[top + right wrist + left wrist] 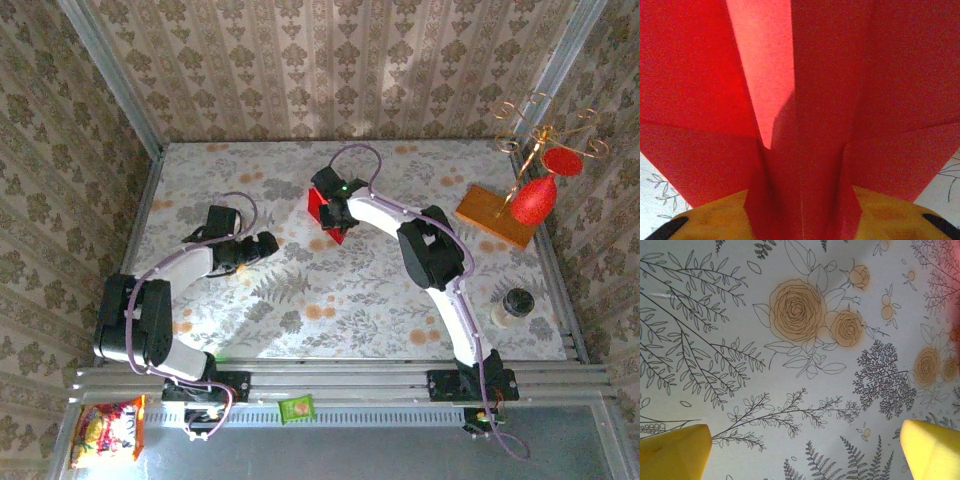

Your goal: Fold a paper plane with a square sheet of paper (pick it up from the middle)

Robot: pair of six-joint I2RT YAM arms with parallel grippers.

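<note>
paper plane (805, 100): red, creased, centre keel down between yellow pads (715, 220) of right claw (802, 225)
tablecloth (660, 195): leaf print, either side of claw

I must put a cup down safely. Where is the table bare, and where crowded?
Bare: the near middle of the table, between the left arm and right arm; also the far left corner, behind the left gripper. Crowded: the right side, with board, ornament and jar, and around the paper at the right gripper.
</note>
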